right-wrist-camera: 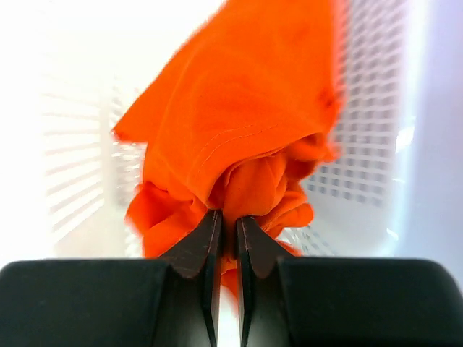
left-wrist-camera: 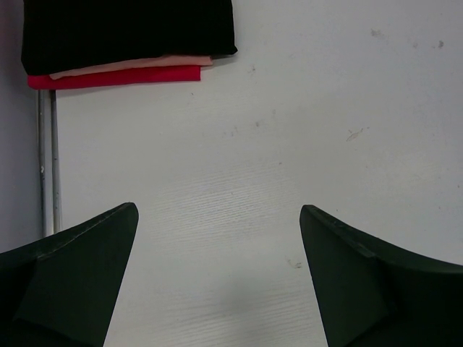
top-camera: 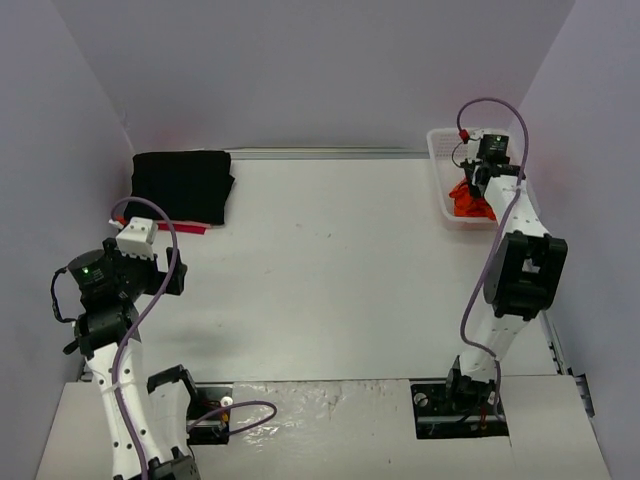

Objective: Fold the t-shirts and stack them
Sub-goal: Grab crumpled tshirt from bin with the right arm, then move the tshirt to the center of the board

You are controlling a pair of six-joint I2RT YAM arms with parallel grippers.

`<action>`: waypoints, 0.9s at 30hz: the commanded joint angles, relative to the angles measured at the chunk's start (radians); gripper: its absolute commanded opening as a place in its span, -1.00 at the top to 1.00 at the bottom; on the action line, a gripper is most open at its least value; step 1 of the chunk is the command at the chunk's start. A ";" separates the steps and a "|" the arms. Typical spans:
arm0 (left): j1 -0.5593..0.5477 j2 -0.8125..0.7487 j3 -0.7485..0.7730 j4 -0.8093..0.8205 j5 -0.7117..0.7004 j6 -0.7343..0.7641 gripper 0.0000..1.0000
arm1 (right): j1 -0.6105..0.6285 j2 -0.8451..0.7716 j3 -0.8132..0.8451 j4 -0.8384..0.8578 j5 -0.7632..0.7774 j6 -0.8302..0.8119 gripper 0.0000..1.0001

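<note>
A stack of folded t-shirts (top-camera: 182, 185) lies at the table's far left, black on top; the left wrist view shows the black shirt (left-wrist-camera: 126, 29) over a peach one and a red one (left-wrist-camera: 116, 76). My left gripper (left-wrist-camera: 217, 278) is open and empty above bare table, near the left edge. An orange t-shirt (right-wrist-camera: 239, 123) hangs crumpled in the white basket (top-camera: 446, 180) at the far right. My right gripper (right-wrist-camera: 228, 220) is shut on a fold of the orange t-shirt (top-camera: 466, 200), over the basket.
Purple-grey walls close in the white table (top-camera: 330, 270) on three sides. A metal rail (left-wrist-camera: 47, 159) runs along the table's left edge. Cables loop around both arms.
</note>
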 commanded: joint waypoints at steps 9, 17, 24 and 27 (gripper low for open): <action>0.009 -0.023 0.007 0.010 0.023 0.000 -0.89 | 0.274 -0.421 0.161 -0.143 0.018 0.016 1.00; 0.009 -0.037 0.022 0.031 -0.001 -0.026 -0.89 | 0.554 -0.482 0.270 -0.288 -0.144 0.024 1.00; 0.009 -0.035 0.033 0.027 -0.009 -0.026 -0.89 | 0.588 -0.532 0.050 -0.356 -0.291 -0.117 -0.63; 0.009 -0.022 0.051 0.018 0.013 -0.014 -0.89 | 0.588 -0.547 -0.018 -0.356 -0.275 -0.126 -0.61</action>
